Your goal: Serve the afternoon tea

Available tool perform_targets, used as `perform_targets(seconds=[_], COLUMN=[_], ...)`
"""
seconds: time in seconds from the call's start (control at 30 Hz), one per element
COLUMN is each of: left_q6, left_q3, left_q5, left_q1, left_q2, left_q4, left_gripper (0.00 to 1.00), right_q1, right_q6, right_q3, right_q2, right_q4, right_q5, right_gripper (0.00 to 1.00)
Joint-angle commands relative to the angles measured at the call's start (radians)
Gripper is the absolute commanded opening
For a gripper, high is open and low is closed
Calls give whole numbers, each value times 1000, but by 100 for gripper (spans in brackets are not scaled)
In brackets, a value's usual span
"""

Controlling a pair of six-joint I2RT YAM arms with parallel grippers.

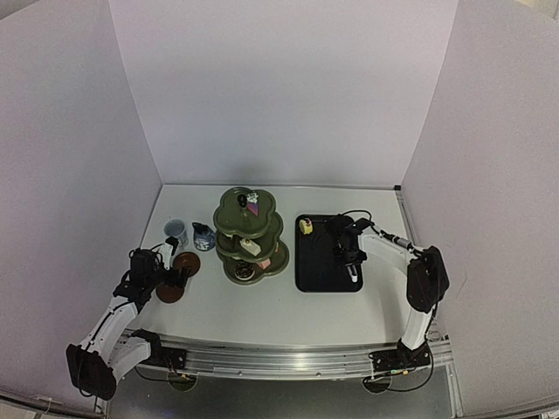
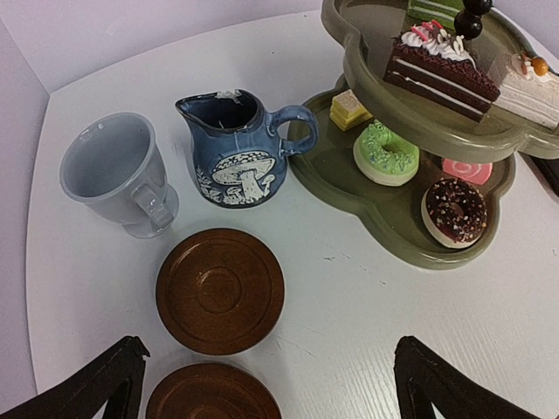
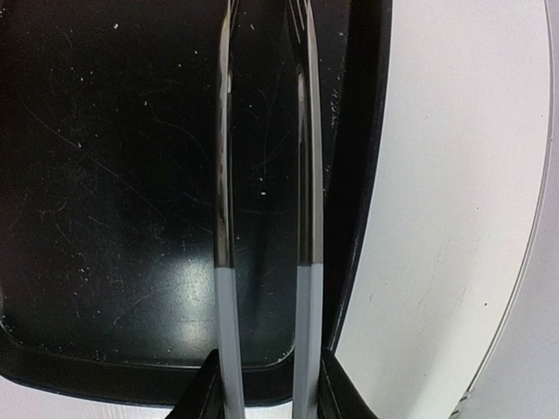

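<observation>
The dark green three-tier stand point(image 1: 249, 234) holds small pastries; the left wrist view shows a green doughnut point(image 2: 386, 153), a chocolate doughnut point(image 2: 454, 209) and a chocolate cake slice point(image 2: 441, 70). Left of it stand the pale blue cup point(image 2: 118, 175) and the dark blue jug point(image 2: 240, 148). Two brown saucers point(image 2: 220, 290) point(image 2: 210, 393) lie in front of them. My left gripper point(image 2: 271, 349) hovers open over the saucers, holding nothing. My right gripper point(image 3: 266, 367) is shut on the metal tongs point(image 3: 225, 175) over the black tray point(image 3: 105, 175).
A yellow pastry point(image 1: 306, 226) sits at the tray's point(image 1: 319, 279) far left corner. The tongs lie along the tray's right rim, close to its near right corner. White walls enclose the table on three sides.
</observation>
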Motion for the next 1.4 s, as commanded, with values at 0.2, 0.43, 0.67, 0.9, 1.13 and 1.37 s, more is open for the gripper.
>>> perform_targets(seconds=[0.2,0.43,0.67,0.9,1.13,1.37], left_q6=[14,16,16,16,14,14], left_q3=[30,29,30,30,30,30], left_q5=[-3,-3,-3,-1,-1,-1], left_q1=[5,5,6,5,5,5], left_q2=[3,0,-2,-4,-8,-8], left_q4=[19,20,20,20,21,22], left_gripper=[100,100,100,100,99,100], right_q1=[-25,-27,-27,-27,-26,-25], right_q6=[13,35,58,60,57,33], right_q3=[82,127,150,164,160,120], right_q2=[32,76,99,102,75,-13], right_q4=[53,53,54,58,58,57], right_q5=[5,14,31,18,15,4], right_gripper=[30,30,27,7,0,0])
